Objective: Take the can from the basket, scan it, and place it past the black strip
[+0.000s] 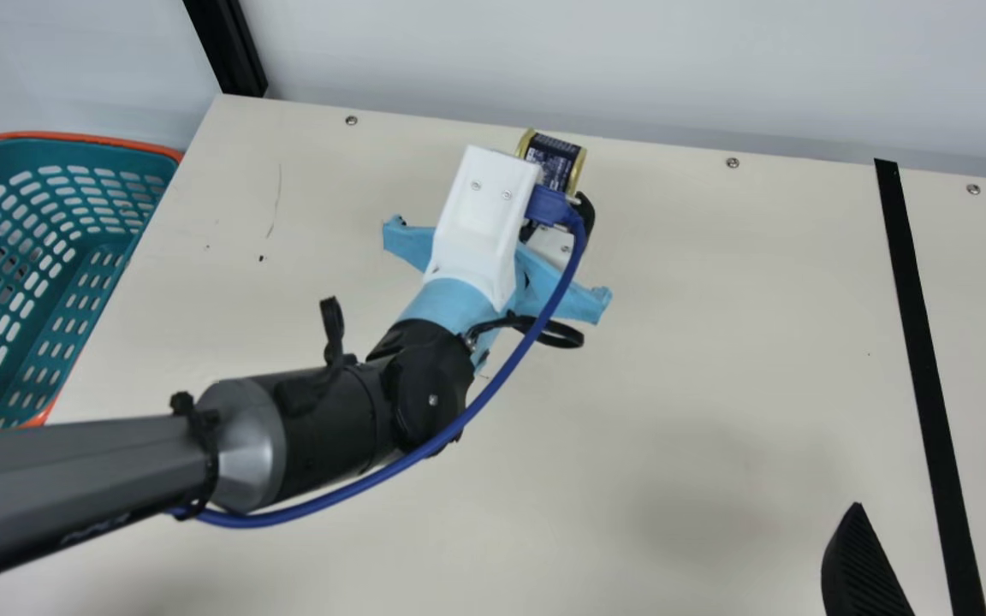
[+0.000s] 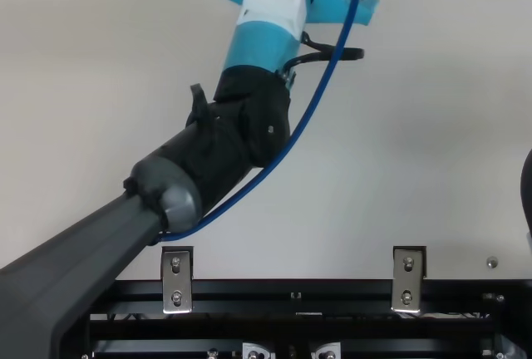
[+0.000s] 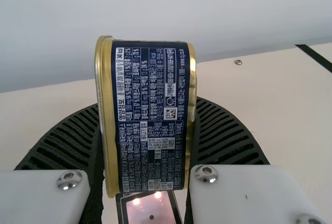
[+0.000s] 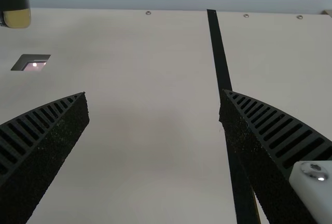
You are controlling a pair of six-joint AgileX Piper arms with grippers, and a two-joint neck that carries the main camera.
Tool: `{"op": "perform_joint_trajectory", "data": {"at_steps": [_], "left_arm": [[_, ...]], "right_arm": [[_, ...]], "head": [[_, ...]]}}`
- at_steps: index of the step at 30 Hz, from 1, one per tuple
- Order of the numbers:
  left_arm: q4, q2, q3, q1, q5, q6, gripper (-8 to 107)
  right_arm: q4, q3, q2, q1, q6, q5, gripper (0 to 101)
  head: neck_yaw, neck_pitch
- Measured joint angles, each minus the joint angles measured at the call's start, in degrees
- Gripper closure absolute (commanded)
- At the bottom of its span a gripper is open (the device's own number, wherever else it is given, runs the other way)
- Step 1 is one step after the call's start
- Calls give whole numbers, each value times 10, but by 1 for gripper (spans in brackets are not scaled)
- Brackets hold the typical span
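Left gripper clamped on can; navy label packed with small white print, square code included. Right gripper: fingers apart.

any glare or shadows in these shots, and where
Main view: a soft, dim shadow on the table, lower right of centre; left wrist view: a gleam along the can's gold rim, plus bright pinkish light spots in the scanner window; right wrist view: a bright spot in that window too; top view: shine on the arm's silver collar.
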State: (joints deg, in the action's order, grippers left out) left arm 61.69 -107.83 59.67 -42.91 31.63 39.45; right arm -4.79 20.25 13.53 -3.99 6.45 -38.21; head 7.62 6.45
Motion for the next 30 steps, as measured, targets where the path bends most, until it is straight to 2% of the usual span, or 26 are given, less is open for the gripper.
{"op": "perform_joint_trajectory", "data": {"at_steps": [4,9,16,22,27,30], "left_arm": [[-2,26,-12,3,-21,-24,89],[11,76,-33,14,-75,-31,89],[80,151,-62,63,-200,20,89],[132,176,-102,119,-313,83,89],[97,189,-115,153,-382,69,89],[36,203,-102,176,-415,24,89]], "right_arm": [[0,0,0,0,0,0,0],[0,0,0,0,0,0,0],[0,0,0,0,0,0,0],[0,0,0,0,0,0,0],[0,0,0,0,0,0,0],[0,0,0,0,0,0,0]], "head": [[0,0],[0,0],[0,0],[0,0],[0,0],[0,0]]}}
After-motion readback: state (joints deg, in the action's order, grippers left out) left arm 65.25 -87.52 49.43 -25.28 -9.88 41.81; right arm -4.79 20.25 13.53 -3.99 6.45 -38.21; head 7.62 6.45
